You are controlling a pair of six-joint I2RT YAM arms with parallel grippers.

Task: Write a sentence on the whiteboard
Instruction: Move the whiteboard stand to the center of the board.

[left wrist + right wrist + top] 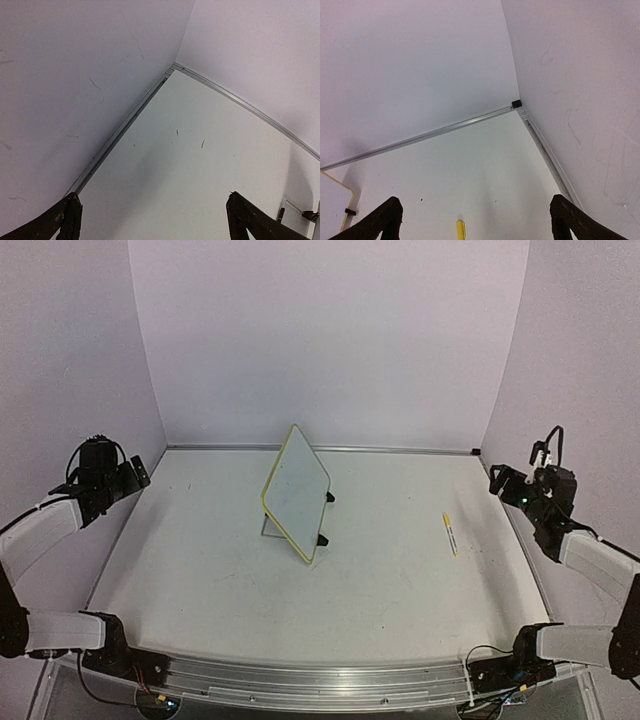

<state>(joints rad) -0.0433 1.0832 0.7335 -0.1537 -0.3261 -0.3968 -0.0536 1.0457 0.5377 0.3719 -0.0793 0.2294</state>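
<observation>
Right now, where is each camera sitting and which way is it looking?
Top camera: up above and behind the robot, looking down at the table, whiteboard and marker; the left arm and right arm show.
Left wrist camera: on the left arm, facing the table's far left corner; the open left hand frames the bottom.
Right wrist camera: on the right arm, facing the far right corner; the open right hand frames the bottom.
Shared: top and right wrist views both show the marker.

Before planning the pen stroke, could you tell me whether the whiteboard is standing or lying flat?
Standing, tilted: the whiteboard rests on its lower edge, propped by its black feet.
</observation>
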